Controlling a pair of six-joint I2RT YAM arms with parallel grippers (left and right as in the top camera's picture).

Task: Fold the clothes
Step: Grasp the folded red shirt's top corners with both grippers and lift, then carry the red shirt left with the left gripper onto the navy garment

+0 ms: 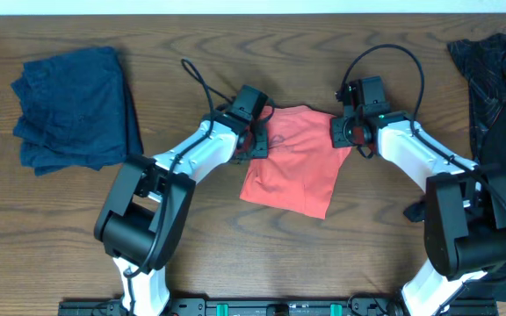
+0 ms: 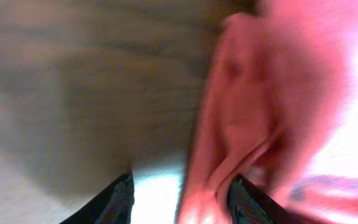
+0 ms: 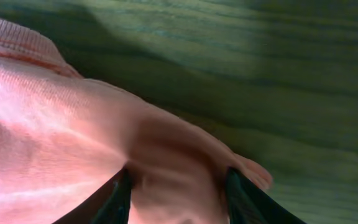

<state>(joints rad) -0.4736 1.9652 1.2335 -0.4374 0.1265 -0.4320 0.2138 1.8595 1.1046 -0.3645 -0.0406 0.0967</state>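
Note:
The coral-red shirt [image 1: 292, 162] lies folded at the table's middle. My left gripper [image 1: 255, 140] is at its upper left corner. In the left wrist view, which is blurred, a ridge of shirt [image 2: 260, 93] runs between the jaws [image 2: 179, 202] against the right finger, with a gap at the left finger. My right gripper [image 1: 345, 133] is at the upper right corner. In the right wrist view a bunch of shirt [image 3: 173, 174] fills the space between the jaws [image 3: 178, 199]. A navy-blue garment [image 1: 73, 110] lies at far left. Black clothes [image 1: 499, 96] lie at far right.
The wooden table [image 1: 191, 254] shows bare wood in front of the shirt and between it and the navy garment. The black clothes run along the right edge beside my right arm's base [image 1: 464, 228].

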